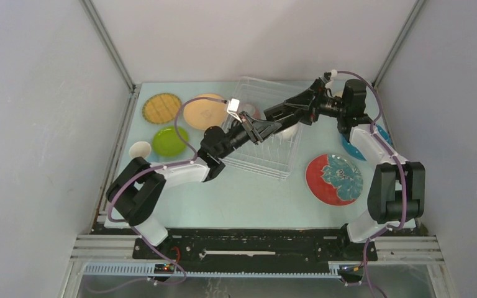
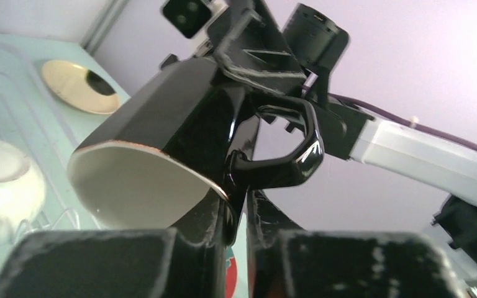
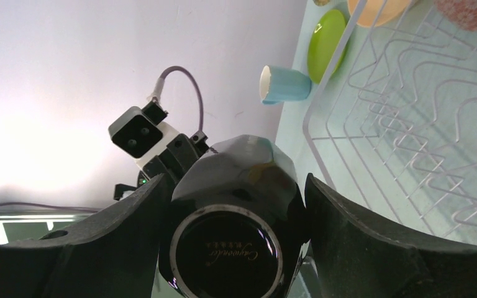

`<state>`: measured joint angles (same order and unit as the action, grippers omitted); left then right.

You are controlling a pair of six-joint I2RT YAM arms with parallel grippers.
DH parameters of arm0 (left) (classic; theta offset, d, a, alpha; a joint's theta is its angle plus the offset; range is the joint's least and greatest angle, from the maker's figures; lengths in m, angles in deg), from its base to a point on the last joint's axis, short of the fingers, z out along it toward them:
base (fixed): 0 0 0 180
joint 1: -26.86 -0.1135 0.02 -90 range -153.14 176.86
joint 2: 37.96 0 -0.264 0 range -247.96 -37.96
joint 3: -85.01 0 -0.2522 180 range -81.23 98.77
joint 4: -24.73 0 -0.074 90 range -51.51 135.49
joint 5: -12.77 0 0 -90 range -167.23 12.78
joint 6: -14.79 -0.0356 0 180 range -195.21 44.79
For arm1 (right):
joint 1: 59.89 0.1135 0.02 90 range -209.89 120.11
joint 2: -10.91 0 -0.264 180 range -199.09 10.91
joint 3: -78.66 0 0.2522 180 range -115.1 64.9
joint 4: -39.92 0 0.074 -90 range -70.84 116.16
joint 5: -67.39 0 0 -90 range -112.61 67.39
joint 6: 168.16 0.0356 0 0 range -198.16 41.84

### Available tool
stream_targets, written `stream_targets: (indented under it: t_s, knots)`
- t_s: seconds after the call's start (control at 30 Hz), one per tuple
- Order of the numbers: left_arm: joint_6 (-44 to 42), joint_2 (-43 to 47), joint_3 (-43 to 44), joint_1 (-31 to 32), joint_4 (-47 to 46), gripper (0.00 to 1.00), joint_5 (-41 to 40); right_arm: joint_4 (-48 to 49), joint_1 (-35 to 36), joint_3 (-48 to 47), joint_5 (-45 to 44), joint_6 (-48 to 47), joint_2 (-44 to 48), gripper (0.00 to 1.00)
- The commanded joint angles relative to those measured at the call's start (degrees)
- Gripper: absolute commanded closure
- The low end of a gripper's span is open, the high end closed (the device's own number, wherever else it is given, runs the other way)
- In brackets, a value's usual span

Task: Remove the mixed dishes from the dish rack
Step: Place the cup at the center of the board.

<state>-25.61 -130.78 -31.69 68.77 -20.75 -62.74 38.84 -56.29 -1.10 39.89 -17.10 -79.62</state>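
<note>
A black mug hangs in the air above the white wire dish rack, between both grippers. My right gripper is shut on the mug, one finger on each side of its base. My left gripper straddles the rim of the mug beside the handle, and a thin gap shows between the wall and one finger. A white bowl and a speckled bowl are still in the rack.
On the table to the left lie a yellow woven plate, an orange plate, a lime green plate and a light-blue cup. To the right lie a red floral plate and a blue plate partly under the right arm.
</note>
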Motion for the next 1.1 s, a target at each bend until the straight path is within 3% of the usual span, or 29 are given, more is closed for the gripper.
stream_targets:
  t_s: [0.0,0.23,0.43,0.53,0.9,1.0,1.07]
  knots:
    - [1.6,-1.3,2.4,0.1,-8.3,0.98,0.8,6.1,0.7,0.5,3.9,1.6,3.9,0.84]
    - [0.1,1.3,0.5,-0.7,-9.1,1.00,1.3,8.2,0.6,1.3,5.0,1.7,3.9,0.75]
    - [-1.3,6.4,-3.2,-2.1,-9.2,1.00,0.1,10.5,0.4,2.6,5.7,1.6,4.6,0.26]
    - [-2.3,9.1,-5.4,-3.0,-9.3,1.00,-0.2,11.1,0.3,3.2,5.8,1.2,5.0,0.13]
    - [-6.2,21.0,-14.0,-5.3,-6.2,1.00,0.5,12.5,0.7,3.3,7.1,0.9,4.7,0.06]
    - [-7.6,27.6,-16.7,-6.5,1.0,1.00,0.4,13.3,0.7,3.3,8.2,-0.2,4.7,0.05]
    - [-9.2,32.4,-16.8,-7.4,11.2,1.00,0.0,14.1,0.6,3.6,8.7,-1.2,4.9,0.05]
